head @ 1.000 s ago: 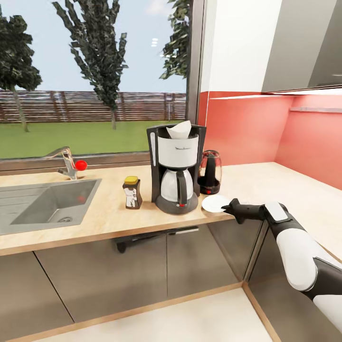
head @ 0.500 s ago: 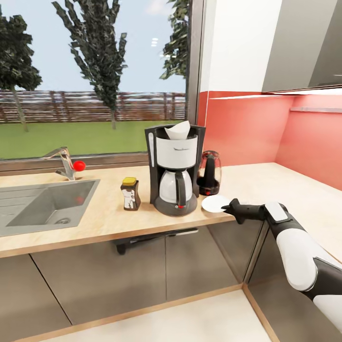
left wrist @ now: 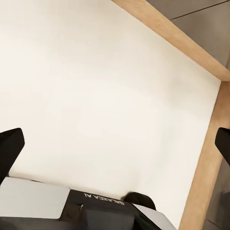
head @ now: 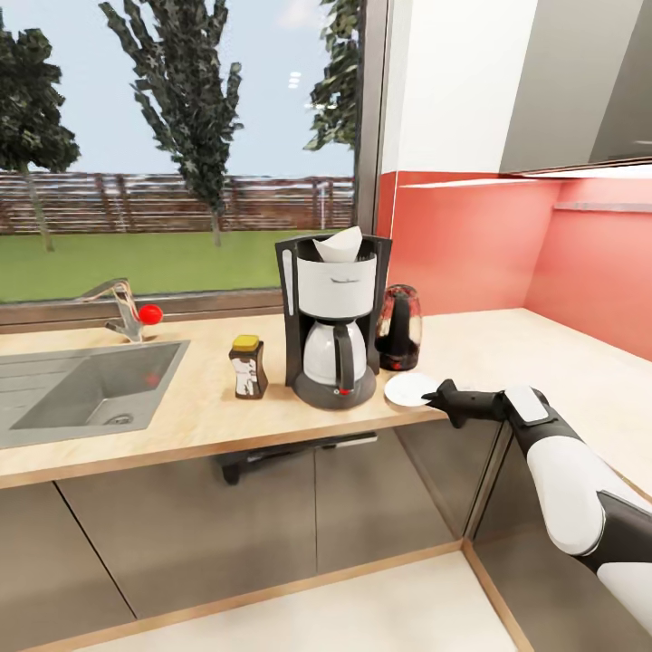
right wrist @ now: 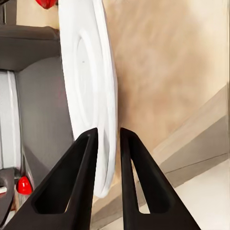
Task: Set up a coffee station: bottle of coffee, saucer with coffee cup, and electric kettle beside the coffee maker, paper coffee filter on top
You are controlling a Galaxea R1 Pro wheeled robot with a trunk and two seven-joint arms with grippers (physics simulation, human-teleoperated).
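Note:
The coffee maker (head: 333,319) stands on the light-wood countertop (head: 181,426), with the white paper coffee filter (head: 340,244) on its top. To its left is the bottle of coffee (head: 247,367), and close at its right the electric kettle (head: 399,328). The saucer (head: 409,388) is held just above the countertop near the front edge, right of the coffee maker. My right gripper (head: 439,396) is shut on the saucer's rim (right wrist: 98,96), one finger (right wrist: 79,182) on each side. My left gripper (left wrist: 115,146) hangs open over the pale floor. The coffee cup is out of view.
A steel sink (head: 91,385) with a faucet (head: 122,308) is set into the countertop at the left. A red wall (head: 471,244) and upper cabinets (head: 580,81) bound the corner at the right. Bare worktop (head: 543,353) runs right of the kettle.
The sink, bottle and coffee maker have slid slightly left in the picture, so the camera moved. The right gripper and the saucer have kept their places.

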